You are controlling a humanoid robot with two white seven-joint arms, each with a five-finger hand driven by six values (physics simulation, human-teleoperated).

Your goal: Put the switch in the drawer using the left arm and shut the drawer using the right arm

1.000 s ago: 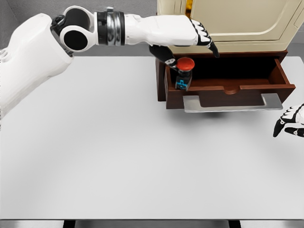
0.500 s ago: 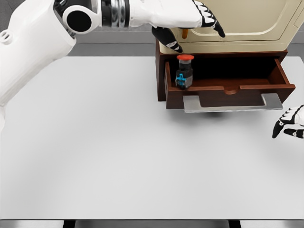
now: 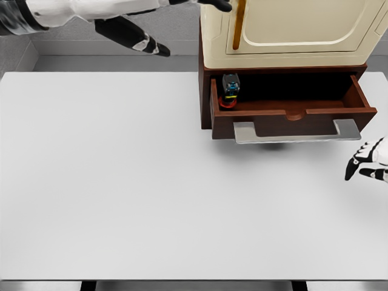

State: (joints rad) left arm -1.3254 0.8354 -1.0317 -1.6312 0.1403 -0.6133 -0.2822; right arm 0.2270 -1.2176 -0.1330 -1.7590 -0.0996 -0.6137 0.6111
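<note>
Wide white flat surface (image 3: 151,194) fills most of the view. At its back right stands a cream rounded-panel cabinet (image 3: 291,30) with an orange vertical strip on its front, sitting on a dark brown wooden base. From that base the dark brown wooden drawer (image 3: 291,112) is pulled out, open, with a flat grey metal handle (image 3: 296,131) across its front.

My left arm comes in along the top left edge, raised above the surface and well apart from the drawer; my left robot hand (image 3: 151,43) shows dark fingers spread loose, holding nothing.

My right robot hand (image 3: 367,160) shows at the right edge, just below and right of the handle, not touching it; its black-and-white fingers are relaxed and it holds nothing.

The small black switch with a red button and blue markings (image 3: 230,91) lies tipped over inside the drawer, at its left end against the left wall, red part toward the front.
</note>
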